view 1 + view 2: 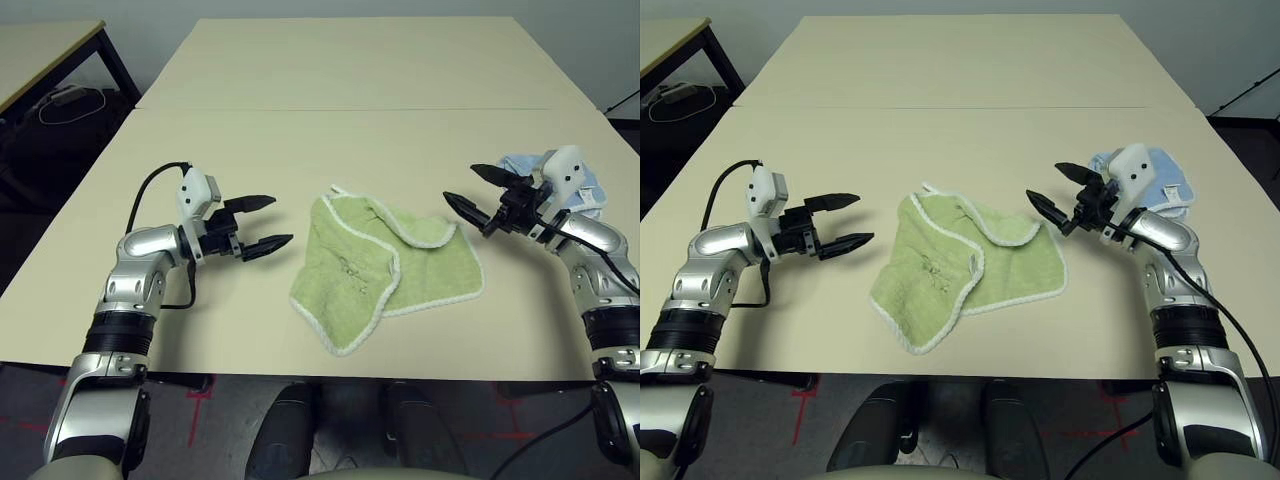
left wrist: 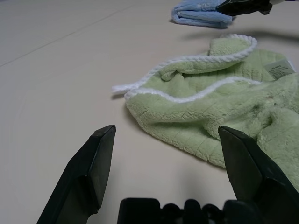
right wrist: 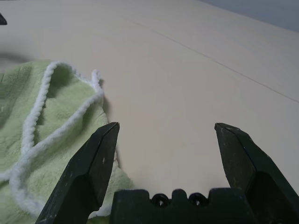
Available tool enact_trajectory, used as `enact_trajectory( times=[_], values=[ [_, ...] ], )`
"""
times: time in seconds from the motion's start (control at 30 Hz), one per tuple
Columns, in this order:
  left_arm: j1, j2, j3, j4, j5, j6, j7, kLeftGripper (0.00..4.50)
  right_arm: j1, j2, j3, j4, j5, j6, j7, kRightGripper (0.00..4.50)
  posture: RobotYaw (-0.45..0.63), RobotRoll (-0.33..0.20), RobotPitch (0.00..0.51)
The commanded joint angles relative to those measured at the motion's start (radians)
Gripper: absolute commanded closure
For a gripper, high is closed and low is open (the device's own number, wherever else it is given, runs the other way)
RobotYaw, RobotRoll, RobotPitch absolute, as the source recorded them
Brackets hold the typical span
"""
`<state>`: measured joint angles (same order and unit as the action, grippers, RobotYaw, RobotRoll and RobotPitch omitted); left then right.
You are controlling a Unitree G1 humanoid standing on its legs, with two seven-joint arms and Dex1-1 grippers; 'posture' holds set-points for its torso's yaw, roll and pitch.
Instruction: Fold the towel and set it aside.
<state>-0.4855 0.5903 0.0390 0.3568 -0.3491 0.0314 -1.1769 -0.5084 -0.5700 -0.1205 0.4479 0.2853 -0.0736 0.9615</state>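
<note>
Green terry towel [image 1: 385, 268] lies rumpled, half-folded between both sets of fingers; left gripper [image 1: 262, 226] and right gripper [image 1: 478, 192] spread wide, empty, flanking it, apparently poised to grasp edges.

Left gripper [image 2: 166, 154] open above the table, with the towel ahead.

The two black fingers [image 2: 86, 175] stand wide apart and hold nothing; they are clear of the cream table [image 2: 60, 79]. Just beyond them lies the light green towel [image 2: 219, 107], rumpled and partly folded over itself, with a white stitched edging that curls in a loop at the far corner. A small white label [image 2: 279, 70] is on the upper layer of the towel. Further away rests a light blue cloth [image 2: 198, 14], folded, and the dark tip of the other gripper [image 2: 243, 6] is just beside it.
</note>
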Motion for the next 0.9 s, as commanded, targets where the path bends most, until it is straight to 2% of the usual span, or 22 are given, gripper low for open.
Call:
enact_trajectory(
  times=[0.03,0.27,0.5,0.9],
  values=[
    [0.035,-0.001,0.004,-0.047,-0.007,0.023,0.01,0.04,0.033,-0.031,0.03,-0.066,0.004,0.004,0.076,0.03,0.09,0.0,0.137],
    [0.04,0.0,-0.01,-0.028,0.007,-0.001,-0.007,0.04,0.021,-0.106,0.074,-0.074,-0.044,-0.101,0.2,0.03,0.08,0.0,0.138],
    [0.038,0.002,-0.019,-0.016,0.013,-0.005,-0.015,0.04,-0.014,-0.16,0.114,-0.001,-0.1,-0.241,0.284,0.03,0.08,0.0,0.137],
    [0.056,0.004,-0.021,-0.035,0.012,0.0,-0.014,0.04,-0.092,-0.192,0.193,0.102,-0.147,-0.417,0.414,0.03,0.09,0.0,0.134]
  ],
)
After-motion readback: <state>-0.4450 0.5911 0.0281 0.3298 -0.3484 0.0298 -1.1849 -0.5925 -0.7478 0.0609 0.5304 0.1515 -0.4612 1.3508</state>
